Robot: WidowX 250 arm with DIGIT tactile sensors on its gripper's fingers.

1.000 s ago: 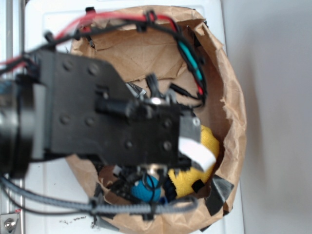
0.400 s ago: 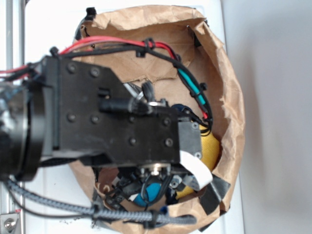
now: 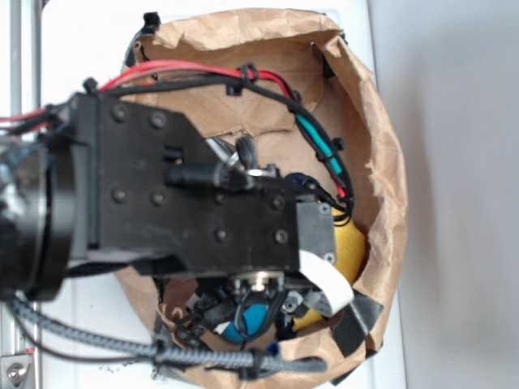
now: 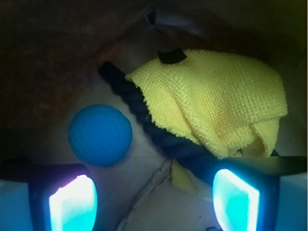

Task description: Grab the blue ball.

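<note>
The blue ball (image 4: pixel 100 135) lies on the floor of a brown paper bag (image 3: pixel 381 154); in the exterior view only a teal sliver of the blue ball (image 3: pixel 252 317) shows under the arm. My gripper (image 4: pixel 154 199) is open and empty inside the bag, jaws wide apart. The ball sits just beyond the left fingertip (image 4: pixel 72 204), left of the gap. The right fingertip (image 4: pixel 236 199) is beside the dark navy rope (image 4: pixel 159 132) and yellow cloth (image 4: pixel 216 101). The black gripper body (image 3: pixel 186 203) hides most of the bag's inside.
The crumpled bag walls (image 3: pixel 243 28) ring the gripper closely. The yellow cloth (image 3: pixel 349 251) lies over the rope at the right of the bag. Red, black and green cables (image 3: pixel 316 138) run across the bag's opening. White table (image 3: pixel 81 49) lies around it.
The gripper has moved down deeper into the bag and slightly right over the last second, covering more of the ball and cloth; since 0.4 s ago nothing has moved.
</note>
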